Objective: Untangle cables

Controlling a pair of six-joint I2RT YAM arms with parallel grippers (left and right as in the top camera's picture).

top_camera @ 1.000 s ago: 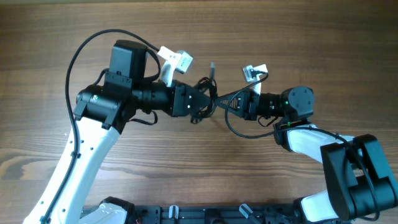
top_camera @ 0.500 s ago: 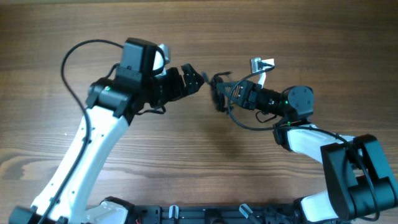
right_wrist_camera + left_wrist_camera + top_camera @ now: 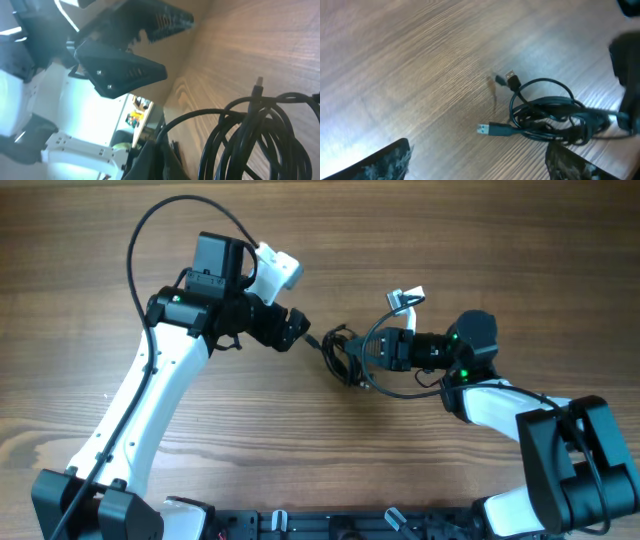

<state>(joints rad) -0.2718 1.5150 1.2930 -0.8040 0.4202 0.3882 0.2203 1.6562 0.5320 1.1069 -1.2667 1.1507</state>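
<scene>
Table [image 3: 500, 240] of brown wood under 2 robot arms. Left gripper [image 3: 298, 332] hangs wide open and empty, just beside the cables [image 3: 343, 358], a small black tangle at mid-table. Right gripper [image 3: 368, 352] is closed on its far side. 3 plug ends [image 3: 512, 78] poke out.

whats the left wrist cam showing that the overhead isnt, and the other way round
Only left wrist: the plug ends up close, two dark plugs and a blue-tipped plug, all hanging in the air just off the bunched cables.
Only overhead: the left arm and right arm whole, with the left claw apart from the cables.
Both: the cables in one loose coil above the wood, held by the right claw, of which the wrist view catches only a dark edge.
</scene>
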